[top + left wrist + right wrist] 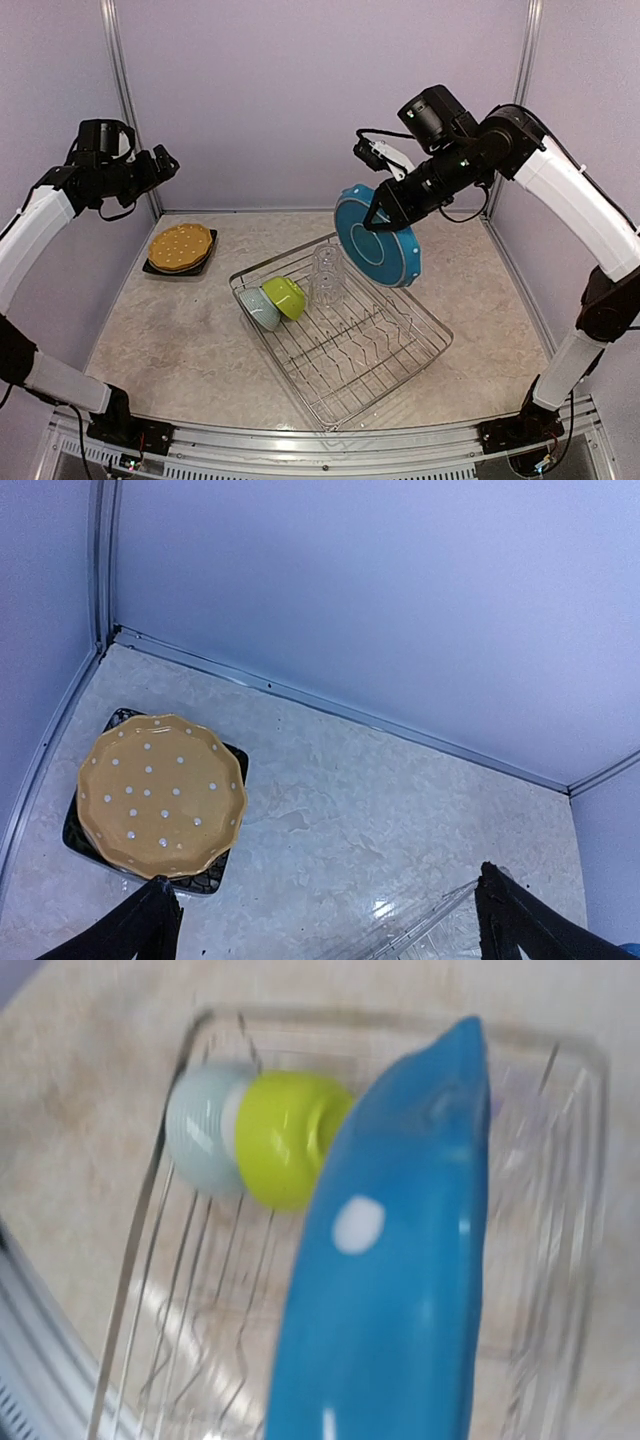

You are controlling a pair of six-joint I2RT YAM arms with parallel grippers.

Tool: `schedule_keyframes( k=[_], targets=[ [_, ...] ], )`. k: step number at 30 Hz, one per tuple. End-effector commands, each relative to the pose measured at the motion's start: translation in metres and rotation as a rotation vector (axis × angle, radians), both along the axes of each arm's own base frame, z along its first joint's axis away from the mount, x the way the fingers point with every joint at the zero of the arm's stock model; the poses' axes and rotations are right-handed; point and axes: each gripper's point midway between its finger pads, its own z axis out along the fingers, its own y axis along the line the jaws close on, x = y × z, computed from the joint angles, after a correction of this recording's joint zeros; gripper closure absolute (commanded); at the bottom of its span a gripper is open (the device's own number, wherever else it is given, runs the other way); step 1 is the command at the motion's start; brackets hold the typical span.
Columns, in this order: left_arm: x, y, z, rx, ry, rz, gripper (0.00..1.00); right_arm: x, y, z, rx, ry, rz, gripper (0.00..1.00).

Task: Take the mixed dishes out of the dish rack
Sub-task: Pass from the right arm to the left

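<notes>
R gripper (373, 220) clamped on blue-dotted plate (390, 255) over dish rack (405, 352); L gripper (163, 165) wide open, empty.

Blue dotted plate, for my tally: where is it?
Top view, right side: the right gripper holds the blue dotted plate above the dish rack's far end, near the glasses.

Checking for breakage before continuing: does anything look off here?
Nothing broken or spilled. The dish rack sits skewed to the table edges, and the blue plate hangs tilted on edge in the right jaws above it.
</notes>
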Motion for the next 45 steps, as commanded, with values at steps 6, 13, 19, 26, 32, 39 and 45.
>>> schedule_keyframes(
  k=[6, 13, 19, 26, 32, 39, 45],
  targets=[
    [-0.021, -0.019, 0.012, -0.059, 0.061, -0.097, 0.01, 0.013, 0.022, 0.039, -0.180, -0.432, 0.025, 0.96],
    [-0.027, -0.036, 0.022, -0.091, 0.067, -0.176, 0.01, 0.023, 0.018, 0.029, -0.424, -0.616, -0.094, 0.98],
    [-0.028, -0.060, 0.016, -0.096, 0.090, -0.246, 0.01, 0.018, 0.030, 0.013, -0.588, -0.734, -0.080, 0.99],
    [-0.027, -0.093, 0.018, -0.103, 0.095, -0.357, 0.01, 0.001, 0.055, -0.024, -0.715, -0.828, 0.021, 1.00],
    [-0.033, -0.139, 0.011, -0.118, 0.152, -0.526, 0.01, -0.001, 0.070, -0.033, -0.744, -0.875, 0.045, 1.00],
    [-0.053, -0.204, -0.012, -0.093, 0.256, -0.745, 0.02, -0.018, 0.081, -0.049, -0.821, -1.031, 0.132, 1.00],
    [-0.061, -0.236, -0.034, -0.080, 0.333, -0.821, 0.09, -0.025, 0.083, -0.057, -0.896, -1.101, 0.156, 1.00]
  ],
)
